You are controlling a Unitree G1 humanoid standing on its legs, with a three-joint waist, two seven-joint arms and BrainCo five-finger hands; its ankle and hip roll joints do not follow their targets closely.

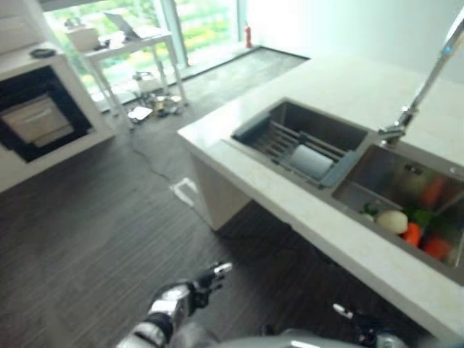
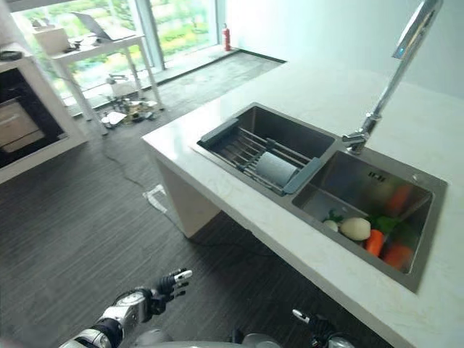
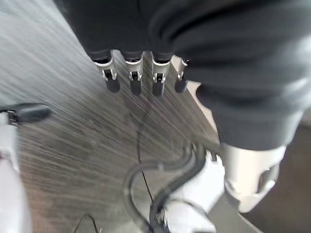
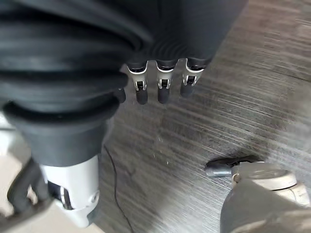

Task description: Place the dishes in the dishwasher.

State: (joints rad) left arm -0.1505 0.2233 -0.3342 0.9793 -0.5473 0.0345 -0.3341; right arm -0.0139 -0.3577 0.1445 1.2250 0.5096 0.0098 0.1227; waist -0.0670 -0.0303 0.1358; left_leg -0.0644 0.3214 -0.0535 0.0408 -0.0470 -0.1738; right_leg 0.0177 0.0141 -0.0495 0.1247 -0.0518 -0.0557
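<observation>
A pale grey-blue cup (image 1: 312, 161) lies on its side on a dark rack (image 1: 279, 141) in the left basin of a steel double sink (image 1: 362, 156) set in a white counter. The right basin holds a white egg-shaped item (image 1: 392, 221), orange pieces (image 1: 435, 248) and some green ones. My left hand (image 1: 196, 284) hangs low over the dark floor, far short of the counter; its fingers (image 3: 135, 77) are straight and hold nothing. My right hand (image 2: 313, 324) hangs low near the counter's front, fingers (image 4: 164, 87) straight and empty too.
A tall faucet (image 1: 424, 87) rises behind the sink. At the far left stands a white cabinet with a dark opening and a pale drawer front (image 1: 36, 116). A white table (image 1: 134, 43) with clutter (image 1: 152, 105) under it stands by the windows.
</observation>
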